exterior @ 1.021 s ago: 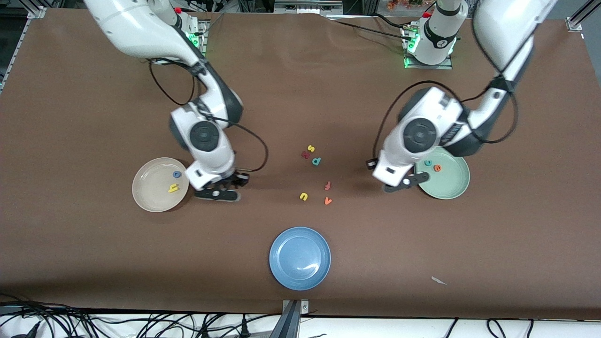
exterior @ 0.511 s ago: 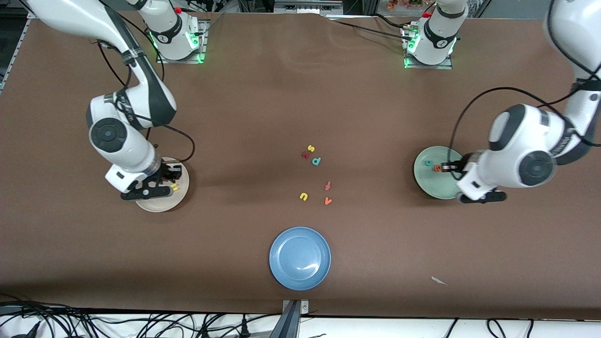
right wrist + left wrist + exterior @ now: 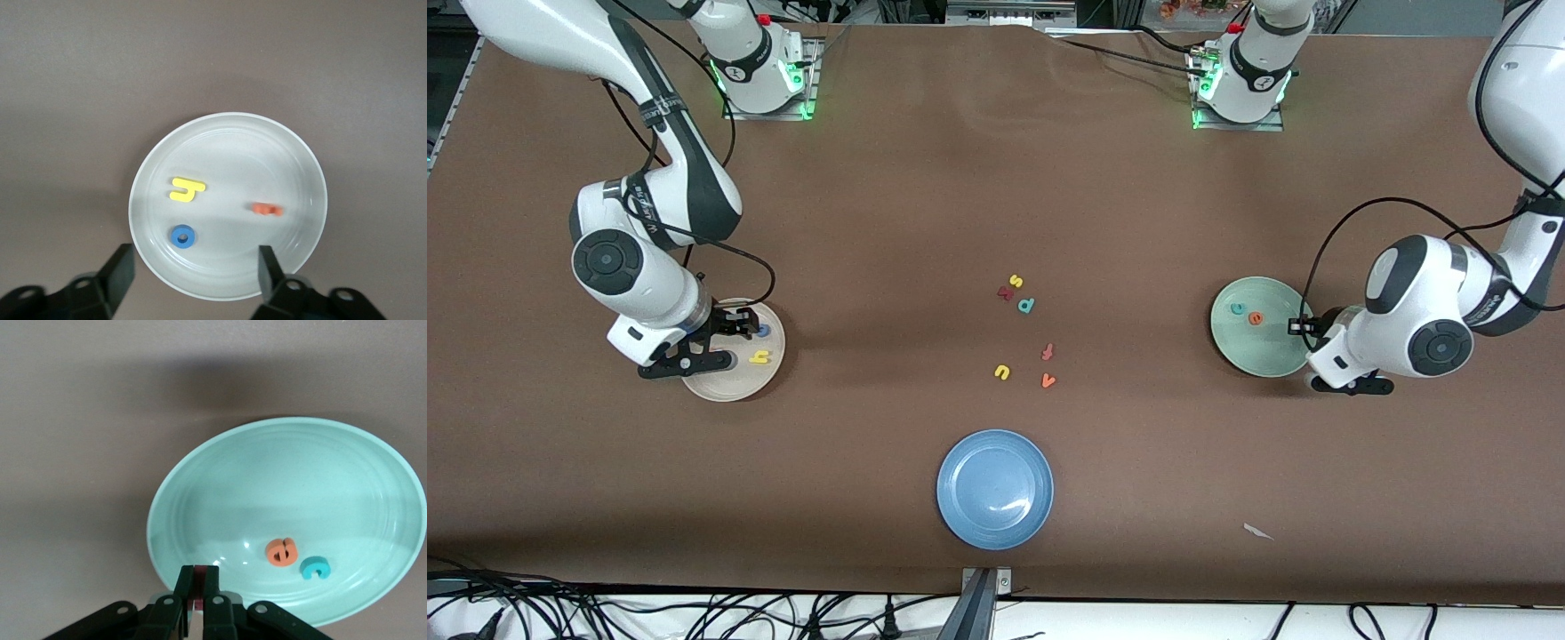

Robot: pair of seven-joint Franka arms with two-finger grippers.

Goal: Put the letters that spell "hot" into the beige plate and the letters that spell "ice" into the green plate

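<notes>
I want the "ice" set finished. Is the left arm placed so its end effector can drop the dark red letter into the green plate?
Probably yes. The left end effector, shut on the dark red letter, hangs over the rim of the green plate. Only the orange e and teal c lie inside, off to one side.

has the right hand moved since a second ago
Yes. The right hand has gone from the bare table beside the round cream-beige plate, on its middle-of-table side, to over the plate, toward the right arm's end of the table.
</notes>
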